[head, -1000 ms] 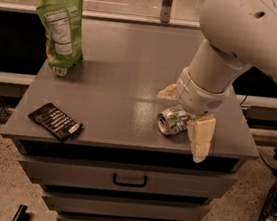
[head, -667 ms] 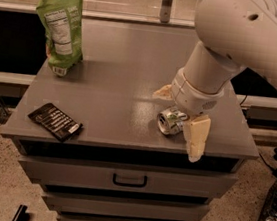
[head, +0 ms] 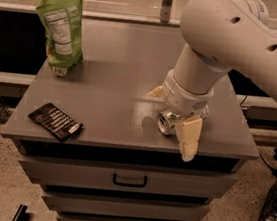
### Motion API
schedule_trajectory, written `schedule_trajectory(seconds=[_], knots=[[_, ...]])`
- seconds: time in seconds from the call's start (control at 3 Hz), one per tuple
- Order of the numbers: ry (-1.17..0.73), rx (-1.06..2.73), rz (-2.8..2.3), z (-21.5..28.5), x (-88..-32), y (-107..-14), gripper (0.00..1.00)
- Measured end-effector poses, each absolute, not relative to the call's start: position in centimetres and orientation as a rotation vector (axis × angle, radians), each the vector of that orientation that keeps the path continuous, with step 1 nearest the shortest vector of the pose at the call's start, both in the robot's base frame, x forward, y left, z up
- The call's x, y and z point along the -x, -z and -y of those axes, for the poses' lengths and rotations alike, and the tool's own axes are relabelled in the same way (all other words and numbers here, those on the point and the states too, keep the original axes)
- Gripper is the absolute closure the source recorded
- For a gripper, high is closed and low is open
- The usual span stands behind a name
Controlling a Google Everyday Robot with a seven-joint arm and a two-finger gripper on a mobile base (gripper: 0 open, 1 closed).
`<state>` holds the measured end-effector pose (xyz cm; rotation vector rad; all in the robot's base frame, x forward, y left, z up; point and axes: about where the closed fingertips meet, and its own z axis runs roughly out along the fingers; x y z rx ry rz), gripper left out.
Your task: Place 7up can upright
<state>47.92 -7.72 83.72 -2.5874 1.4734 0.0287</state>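
7up can [head: 168,122]: lies on its side at the near right of the cabinet top [head: 115,94], silver end facing near-left. It is not yet upright, so the task's main step is still to do.
Gripper [head: 172,115]: comes down over the can with its fingers spread wide. The near finger [head: 187,136] hangs just off the can's near side, past the cabinet's front edge. The far finger [head: 155,91] shows behind the wrist, apart from the can.
Why so held: the fingers straddle the can's body, likely so that closing would pinch it across its round sides and allow it to be tipped onto its base.
Arm [head: 223,37]: reaches in from the far right and hides the can's far half.
Green snack pouch [head: 60,30]: stands at the far left, well apart.
Dark packet [head: 56,121]: lies flat at the near left.
Change: the gripper sits a little further left than a second ago. The can has hardly moved; the pouch and packet are where they were.
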Motion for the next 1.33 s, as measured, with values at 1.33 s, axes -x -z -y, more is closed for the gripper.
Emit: schedule_trajectory(seconds=[1.33], knots=[[0.014, 2.563, -1.516, 9.2, -49.7, -84.7, 0.36]])
